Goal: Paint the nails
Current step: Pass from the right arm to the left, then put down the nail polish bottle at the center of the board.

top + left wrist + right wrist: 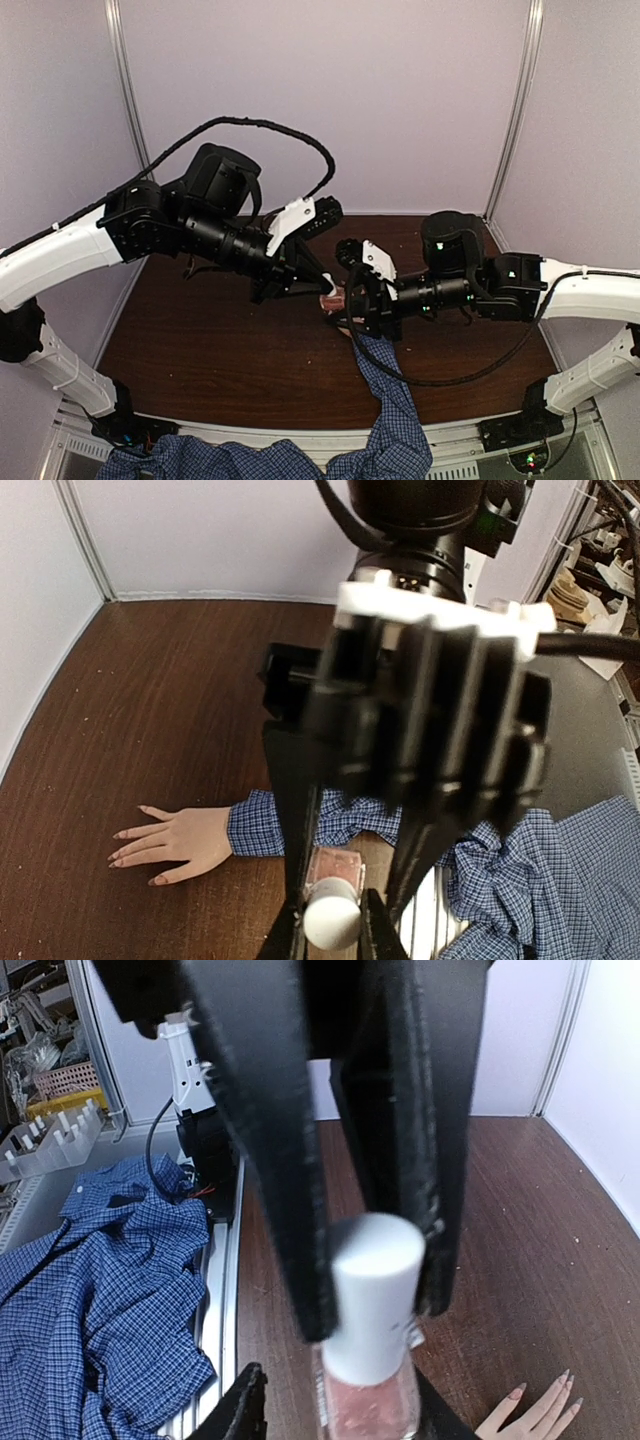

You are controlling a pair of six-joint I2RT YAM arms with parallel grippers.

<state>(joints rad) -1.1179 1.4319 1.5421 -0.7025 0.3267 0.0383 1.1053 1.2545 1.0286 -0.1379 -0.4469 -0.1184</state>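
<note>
Nails (113,859) visible from wrists (hidden overhead)

I see five nails (118,835) via left wrist cam: small, pinkish, slightly darker than the pale skin, one at each fingertip of a hand (185,838) lying flat, palm down, on the dark brown tabletop (150,700). Fingers spread a little, tips pointing away from the blue checked sleeve (262,825). Right wrist cam catches approx three nails (520,1392) at its bottom-right corner, long w/ tapered ends. Can't tell if any carry polish.
</note>
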